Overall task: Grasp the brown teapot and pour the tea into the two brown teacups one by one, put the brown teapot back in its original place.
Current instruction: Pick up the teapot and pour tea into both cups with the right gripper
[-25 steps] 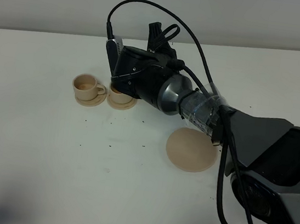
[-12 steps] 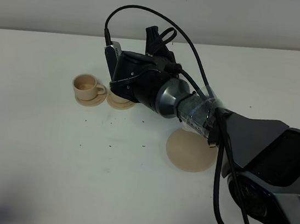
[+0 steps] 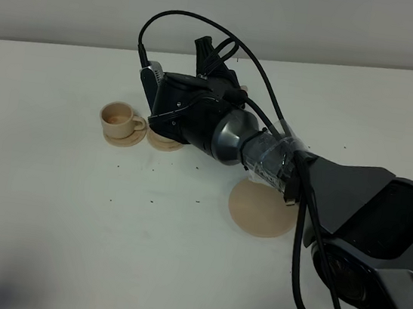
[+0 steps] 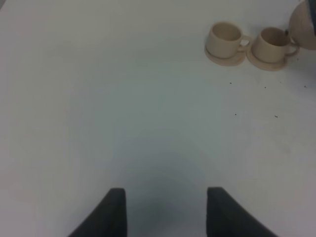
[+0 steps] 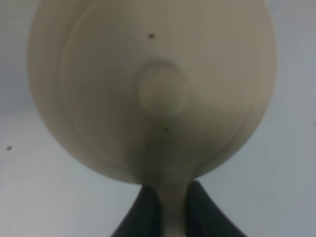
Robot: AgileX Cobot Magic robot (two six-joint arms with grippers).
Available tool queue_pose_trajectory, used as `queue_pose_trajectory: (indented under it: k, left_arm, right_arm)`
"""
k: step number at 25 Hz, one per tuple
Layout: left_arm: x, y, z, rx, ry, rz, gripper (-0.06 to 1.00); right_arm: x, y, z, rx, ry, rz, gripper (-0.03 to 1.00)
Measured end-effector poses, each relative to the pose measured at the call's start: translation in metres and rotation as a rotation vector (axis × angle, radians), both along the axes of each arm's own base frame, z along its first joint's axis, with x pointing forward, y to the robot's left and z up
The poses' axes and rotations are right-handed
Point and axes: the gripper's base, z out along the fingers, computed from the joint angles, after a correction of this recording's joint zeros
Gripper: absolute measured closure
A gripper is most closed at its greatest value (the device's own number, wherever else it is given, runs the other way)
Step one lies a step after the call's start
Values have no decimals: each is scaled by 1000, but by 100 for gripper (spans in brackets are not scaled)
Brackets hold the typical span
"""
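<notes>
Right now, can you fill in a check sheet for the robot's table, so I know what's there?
Surface: white table, smooth.
Job's things: brown teapot held by its handle, close to the second teacup; first teacup stands beside that one; both cups upright; round plate has nothing on it.
Clutter: small dark specks scattered on the table.
Grippers: right fingers shut on the teapot handle; left fingers open, holding nothing.
Cables: black cables loop over the right arm.
Surroundings: plain pale wall behind the table.
</notes>
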Motion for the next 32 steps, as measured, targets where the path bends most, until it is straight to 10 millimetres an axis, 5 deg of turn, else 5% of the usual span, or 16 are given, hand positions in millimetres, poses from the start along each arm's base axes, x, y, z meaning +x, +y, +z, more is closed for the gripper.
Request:
queue_pose_trajectory:
  k: [32]
  left_arm:
    - [0,0,0,1,0,-1,55]
  right_arm:
    - [3,4,4,-50,-54,87,86]
